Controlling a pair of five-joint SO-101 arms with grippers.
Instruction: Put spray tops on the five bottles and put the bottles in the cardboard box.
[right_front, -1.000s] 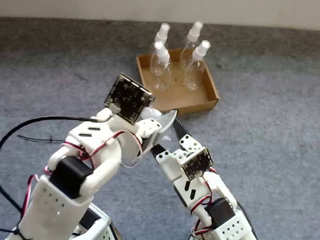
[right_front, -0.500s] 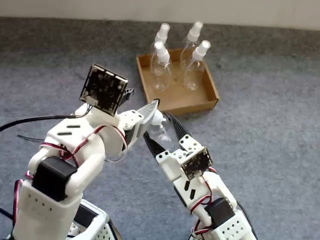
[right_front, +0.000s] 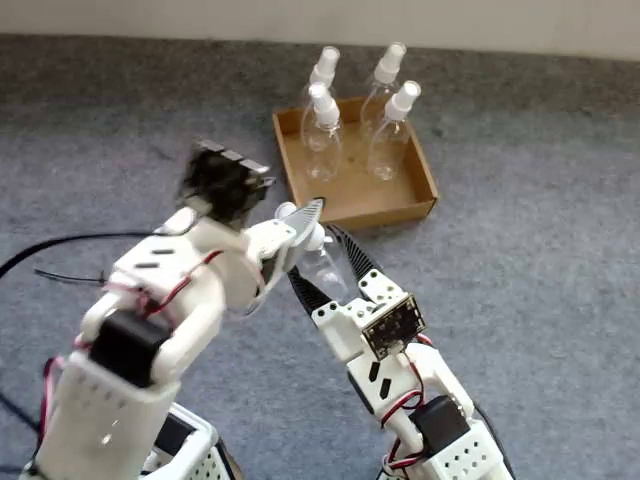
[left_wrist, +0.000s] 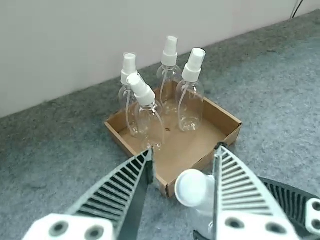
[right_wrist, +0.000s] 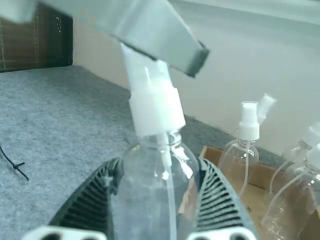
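My right gripper is clenched on the bottle, holding it upright just near of the box, by its near-left corner. The spray top sits on the bottle's neck. My left gripper straddles that top with its fingers spread, one touching it. Four capped bottles stand in the box, toward its far side.

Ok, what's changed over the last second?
The left arm swung left and its wrist rolled. The left claw now straddles the spray top, open. The right claw kept its grip on the bottle. The four bottles in the box stayed put.
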